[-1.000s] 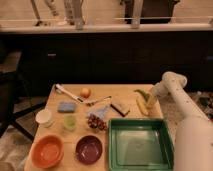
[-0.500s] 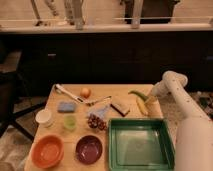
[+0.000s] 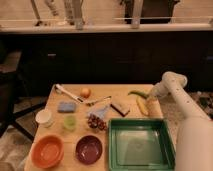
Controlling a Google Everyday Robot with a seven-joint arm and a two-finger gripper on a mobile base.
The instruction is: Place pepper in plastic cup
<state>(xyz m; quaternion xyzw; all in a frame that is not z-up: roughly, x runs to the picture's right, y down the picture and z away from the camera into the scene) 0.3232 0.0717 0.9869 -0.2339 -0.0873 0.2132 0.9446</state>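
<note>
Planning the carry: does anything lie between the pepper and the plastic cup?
Yes. The gripper has just closed on the pepper. A dark bar, a blue packet and a reddish cluster lie low between it and the plastic cup.

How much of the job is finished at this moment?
Only the grasp looks done: the pepper lies on the table, far from the green plastic cup. In hand: the gripper has just closed on the pepper near the right edge. Left: carrying, dropping it in.

Just beyond the green tray's (image 3: 141, 159) far right corner the claw (image 3: 151, 98) is crowded by the pepper (image 3: 137, 93) and a yellow banana-shaped piece (image 3: 143, 106), while left of the tray the pale green cup (image 3: 70, 122) is flanked by a white cup (image 3: 44, 117) and dark grapes (image 3: 97, 123).
</note>
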